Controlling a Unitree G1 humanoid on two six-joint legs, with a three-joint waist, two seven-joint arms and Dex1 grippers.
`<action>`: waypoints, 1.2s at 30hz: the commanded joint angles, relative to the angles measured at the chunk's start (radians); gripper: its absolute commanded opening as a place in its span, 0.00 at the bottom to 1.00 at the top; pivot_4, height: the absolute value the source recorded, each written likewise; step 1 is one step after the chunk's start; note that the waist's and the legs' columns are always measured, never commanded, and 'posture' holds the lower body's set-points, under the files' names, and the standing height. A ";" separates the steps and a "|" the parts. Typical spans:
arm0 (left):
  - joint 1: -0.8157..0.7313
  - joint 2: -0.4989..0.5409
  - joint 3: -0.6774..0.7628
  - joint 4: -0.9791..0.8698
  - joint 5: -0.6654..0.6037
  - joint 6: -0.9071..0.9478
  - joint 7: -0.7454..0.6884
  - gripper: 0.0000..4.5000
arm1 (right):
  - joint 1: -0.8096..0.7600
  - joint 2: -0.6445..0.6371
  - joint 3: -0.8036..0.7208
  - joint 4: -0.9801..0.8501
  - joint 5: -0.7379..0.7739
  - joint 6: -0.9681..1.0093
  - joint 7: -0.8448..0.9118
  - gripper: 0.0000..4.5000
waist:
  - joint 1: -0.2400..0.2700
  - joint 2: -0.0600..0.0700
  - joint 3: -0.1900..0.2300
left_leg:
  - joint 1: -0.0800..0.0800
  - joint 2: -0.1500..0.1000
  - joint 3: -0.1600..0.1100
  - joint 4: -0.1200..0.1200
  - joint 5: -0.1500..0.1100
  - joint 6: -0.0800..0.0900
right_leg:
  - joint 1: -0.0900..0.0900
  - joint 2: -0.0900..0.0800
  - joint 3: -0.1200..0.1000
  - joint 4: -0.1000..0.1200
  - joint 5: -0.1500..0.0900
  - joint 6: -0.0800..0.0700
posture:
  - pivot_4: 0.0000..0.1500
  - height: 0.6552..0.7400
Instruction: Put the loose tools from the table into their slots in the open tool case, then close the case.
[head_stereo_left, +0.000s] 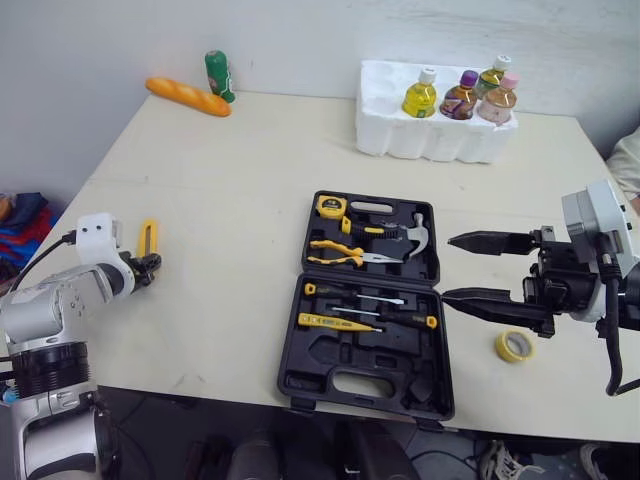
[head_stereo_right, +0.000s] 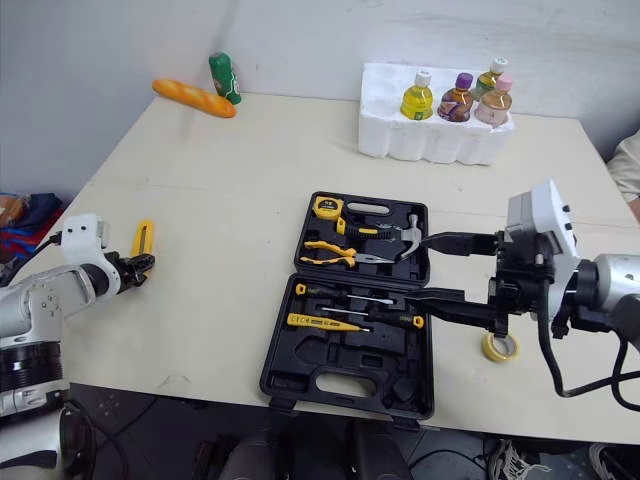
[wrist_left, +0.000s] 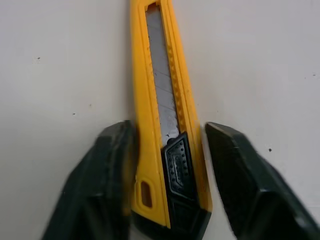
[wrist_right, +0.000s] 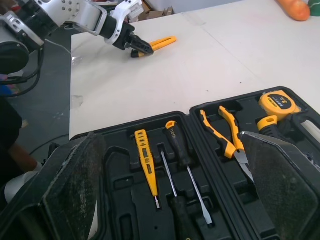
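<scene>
The black tool case (head_stereo_left: 300, 375) lies open in the middle of the table, holding a tape measure (head_stereo_left: 331, 207), pliers (head_stereo_left: 340, 253), a hammer (head_stereo_left: 410, 235), screwdrivers (head_stereo_left: 370, 298) and a yellow tester pen (head_stereo_left: 335, 322). A yellow utility knife (head_stereo_left: 148, 238) lies on the table at the left. My left gripper (head_stereo_left: 152, 265) is open at its near end; in the left wrist view the fingers (wrist_left: 115, 165) straddle the knife (wrist_left: 167, 90). My right gripper (head_stereo_left: 448, 268) hovers wide open at the case's right edge. A yellow tape roll (head_stereo_left: 514, 345) lies just right of the case.
A white foam tray (head_stereo_left: 400, 135) with several bottles stands at the back right. A bread loaf (head_stereo_left: 188, 96) and a green bottle (head_stereo_left: 219, 76) lie at the back left. A person's sleeve (head_stereo_left: 628, 160) shows at the right edge.
</scene>
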 joint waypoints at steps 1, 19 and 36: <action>-0.002 0.027 -0.050 0.017 0.012 -0.020 -0.067 0.29 | 0.016 -0.014 -0.046 -0.028 0.030 0.009 -0.007 1.00 | 0.001 0.000 0.000 | 0.000 0.000 0.000 0.000 0.000 0.000 | 0.000 0.000 0.000 0.000 0.000 0.000 | 1.00 0.93; -0.239 0.186 -0.725 -0.473 -0.159 -0.188 -1.020 0.29 | 0.598 0.029 -0.403 -0.229 -0.076 0.077 0.059 1.00 | -0.002 0.000 0.001 | -0.009 0.000 -0.002 0.003 -0.001 0.000 | -0.004 0.004 0.001 -0.002 -0.002 0.003 | 1.00 0.93; -0.328 -0.030 -1.072 -0.322 0.139 -0.312 -1.087 0.29 | 0.918 0.193 -0.568 -0.405 -0.053 0.055 -0.005 1.00 | -0.009 0.000 0.001 | -0.007 -0.002 -0.003 0.004 0.000 0.005 | -0.002 0.004 0.004 0.001 -0.001 0.004 | 1.00 0.93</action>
